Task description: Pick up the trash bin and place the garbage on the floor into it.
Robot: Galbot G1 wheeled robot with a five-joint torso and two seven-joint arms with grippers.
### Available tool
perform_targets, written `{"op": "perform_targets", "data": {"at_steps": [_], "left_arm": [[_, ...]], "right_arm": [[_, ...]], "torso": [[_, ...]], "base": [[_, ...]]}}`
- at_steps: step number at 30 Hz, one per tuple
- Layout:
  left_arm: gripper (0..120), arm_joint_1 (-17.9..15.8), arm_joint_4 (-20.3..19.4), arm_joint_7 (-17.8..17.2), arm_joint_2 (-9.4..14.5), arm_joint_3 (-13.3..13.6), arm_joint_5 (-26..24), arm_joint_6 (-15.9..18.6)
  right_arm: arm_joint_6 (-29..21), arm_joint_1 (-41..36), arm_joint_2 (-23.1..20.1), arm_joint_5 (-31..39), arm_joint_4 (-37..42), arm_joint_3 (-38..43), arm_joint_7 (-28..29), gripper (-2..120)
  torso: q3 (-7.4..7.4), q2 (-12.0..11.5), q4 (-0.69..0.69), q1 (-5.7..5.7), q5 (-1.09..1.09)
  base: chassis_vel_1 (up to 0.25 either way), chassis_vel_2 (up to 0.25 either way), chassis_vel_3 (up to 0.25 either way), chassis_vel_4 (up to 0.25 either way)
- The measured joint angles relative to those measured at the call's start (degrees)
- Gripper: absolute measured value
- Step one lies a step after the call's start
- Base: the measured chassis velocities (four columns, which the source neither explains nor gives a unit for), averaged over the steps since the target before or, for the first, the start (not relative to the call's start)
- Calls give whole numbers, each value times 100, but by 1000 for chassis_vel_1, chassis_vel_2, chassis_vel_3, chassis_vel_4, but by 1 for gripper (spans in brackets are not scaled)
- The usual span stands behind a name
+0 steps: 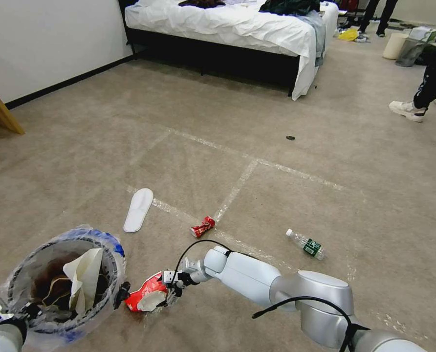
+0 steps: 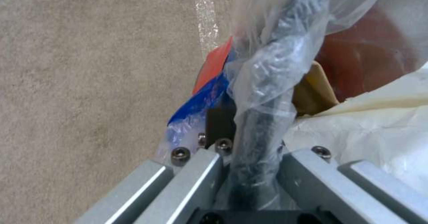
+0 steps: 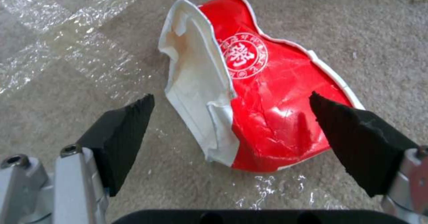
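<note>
We hold the trash bin (image 1: pixel 64 281) by its rim in our left gripper (image 2: pixel 249 157), clamped on the bagged edge; brown and white paper already lie inside. Our right gripper (image 3: pixel 232 130) hangs with fingers apart around the crushed cup (image 3: pixel 254 107) on the floor (image 1: pixel 276 161). The can (image 1: pixel 203 227) and bottle (image 1: pixel 307 244) still wait.

The right gripper (image 1: pixel 165 289) is reaching down at the crushed paper cup (image 1: pixel 147 294) on the floor (image 1: pixel 276 195), beside the trash bin (image 1: pixel 64 283) (paper already inside).
</note>
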Motion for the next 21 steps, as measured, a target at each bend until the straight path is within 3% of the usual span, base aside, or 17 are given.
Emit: {"op": "perform_targets", "data": {"at_steps": [9, 12, 16, 18, 20, 21], "left_arm": [[0, -4, -1, 11, -25, 24, 24, 1], [0, -9, -1, 14, -30, 26, 27, 2], [0, -8, -6, 16, -46, 36, 34, 2], [0, 8, -25, 24, -58, 41, 45, 2], [0, 10, -27, 26, -59, 41, 47, 3], [0, 15, -29, 36, -59, 43, 58, 3]], "right_arm": [[-9, -19, 0, 5, 5, 32, 12, 83], [-51, -40, 0, 12, 5, 41, 57, 67], [-99, -40, 0, 14, -4, 32, 101, 57], [-120, -45, 0, 8, -4, 25, 117, 45], [-123, -47, 0, 8, -4, 24, 121, 45], [-144, -63, 0, 6, -4, 19, 145, 36]], "torso": [[0, 0, 0, 0, 0], [0, 0, 0, 0, 0], [0, 0, 0, 0, 0], [0, 0, 0, 0, 0], [0, 0, 0, 0, 0], [0, 0, 0, 0, 0]], "base": [[0, 0, 0, 0], [0, 0, 0, 0], [0, 0, 0, 0], [0, 0, 0, 0], [0, 0, 0, 0], [0, 0, 0, 0]]}}
